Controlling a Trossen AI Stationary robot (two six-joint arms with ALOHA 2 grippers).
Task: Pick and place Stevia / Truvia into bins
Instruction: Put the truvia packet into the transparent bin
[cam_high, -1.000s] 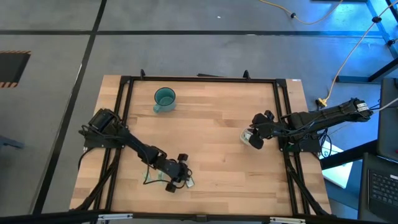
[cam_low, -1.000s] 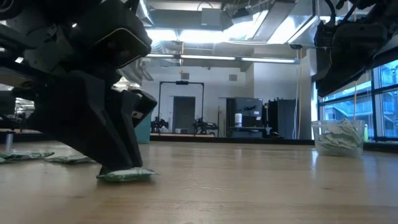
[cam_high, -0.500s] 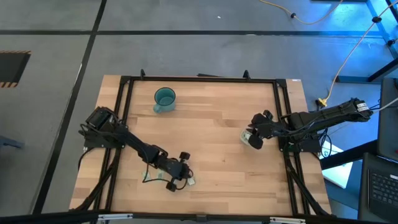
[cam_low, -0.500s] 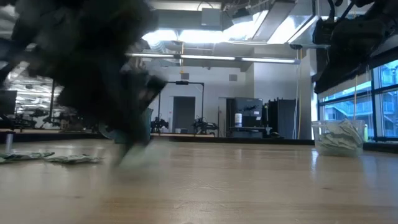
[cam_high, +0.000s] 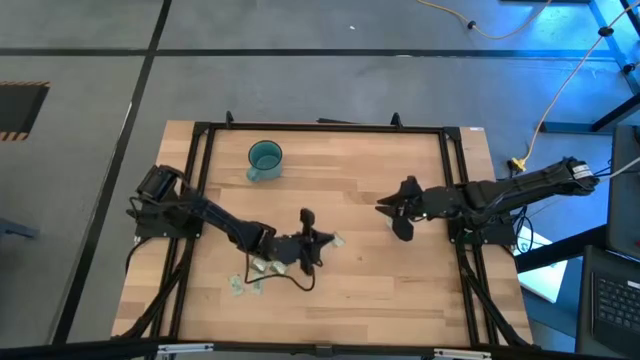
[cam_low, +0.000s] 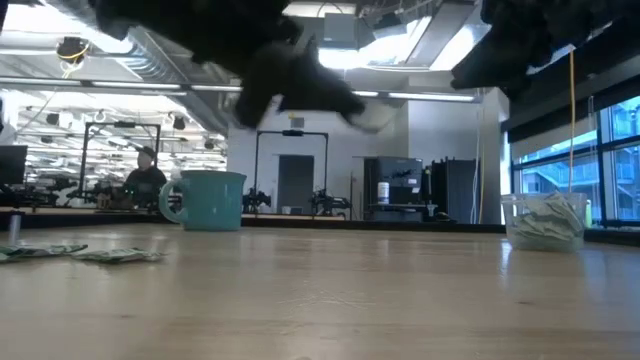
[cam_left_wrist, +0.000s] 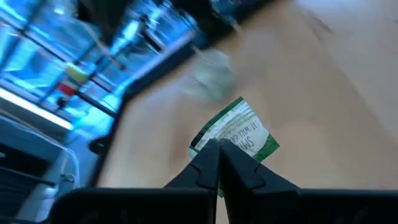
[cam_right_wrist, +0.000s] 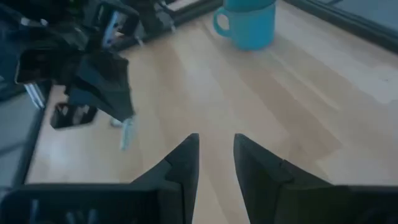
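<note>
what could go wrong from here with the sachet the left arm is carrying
The left hand pinches the green-and-white sachet only by one edge, so most of it hangs free and might slip or flutter out in transit.

The right hand, open and empty, sits above the middle of the table near the left hand's path, so the two arms may crowd each other.

The clear cup already holds many sachets, so another could catch on its rim.

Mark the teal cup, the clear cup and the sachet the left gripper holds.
teal cup (cam_low: 205, 200): low view, side wall.
clear cup (cam_low: 543, 222): low view, front wall.
sachet (cam_left_wrist: 239, 132): left wrist view, printed face.
left gripper (cam_left_wrist: 219, 149): left wrist view, fingertips.
</note>
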